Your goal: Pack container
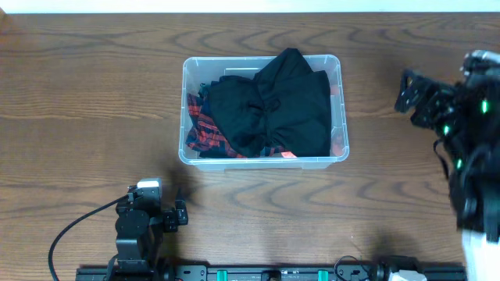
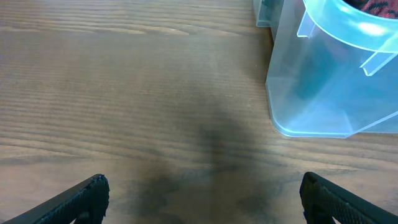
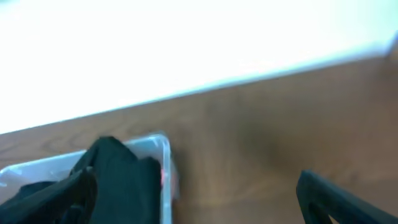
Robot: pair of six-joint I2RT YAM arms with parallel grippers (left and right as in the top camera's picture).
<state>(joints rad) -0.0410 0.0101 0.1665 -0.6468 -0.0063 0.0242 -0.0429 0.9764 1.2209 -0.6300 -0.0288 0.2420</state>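
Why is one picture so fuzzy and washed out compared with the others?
Right wrist view: blurred, its top blown out white, the container and black clothing smeared. Left wrist view: sharper, container tinted bluish, a soft dark shadow on the table. Overhead view: crisp, evenly lit.

Overhead straight down, wrist views low and oblique, all sharing container

In a blurred view, the right tool has its fingers spread wide over the brown desk. The container, holding black cloth, sits at lower left.
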